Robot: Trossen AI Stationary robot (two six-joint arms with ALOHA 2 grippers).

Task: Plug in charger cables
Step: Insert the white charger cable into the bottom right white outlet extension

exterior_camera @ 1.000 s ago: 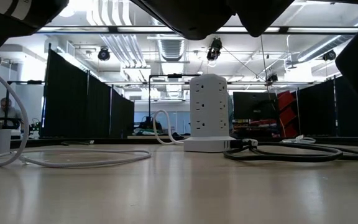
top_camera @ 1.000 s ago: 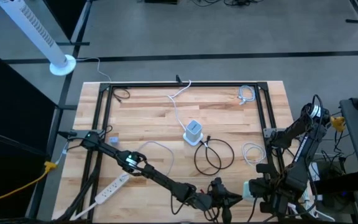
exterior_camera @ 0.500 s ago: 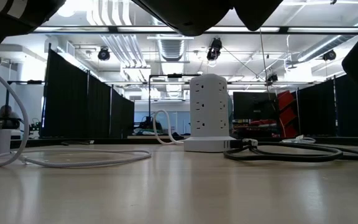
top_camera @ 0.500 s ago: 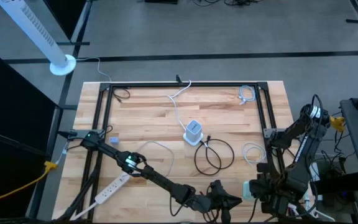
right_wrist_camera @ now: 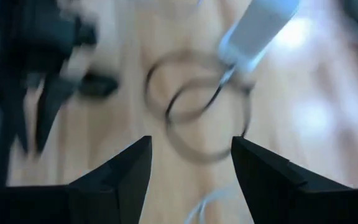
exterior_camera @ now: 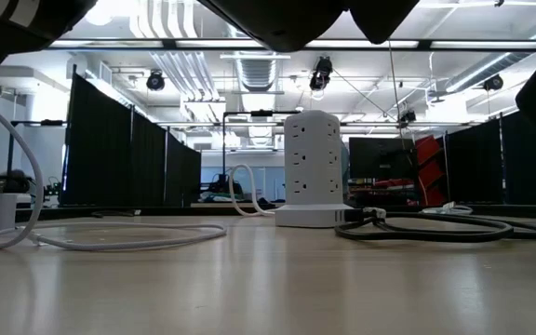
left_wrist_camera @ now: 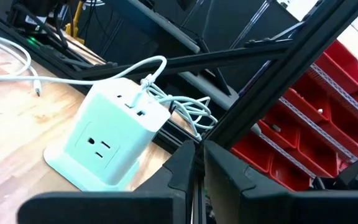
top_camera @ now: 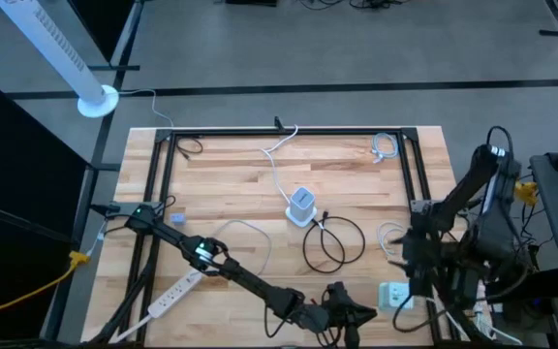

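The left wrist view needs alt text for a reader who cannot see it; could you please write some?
A white cube-shaped outlet block sits on the wooden table with a white cable plugged into its top. The left end effector points toward it, fingers shut.

Black partition curtains (exterior_camera: 128, 149) stand under bright ceiling lights (exterior_camera: 170, 23); grey floor (top_camera: 337, 58).

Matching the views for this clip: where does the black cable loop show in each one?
High: black cable loop, centre, right of the power tower.
Low: right, flat on the table, beside the tower.
Left wrist: not in it.
Right wrist: blurred, centre, below the tower.
Shared landmark: the tower.
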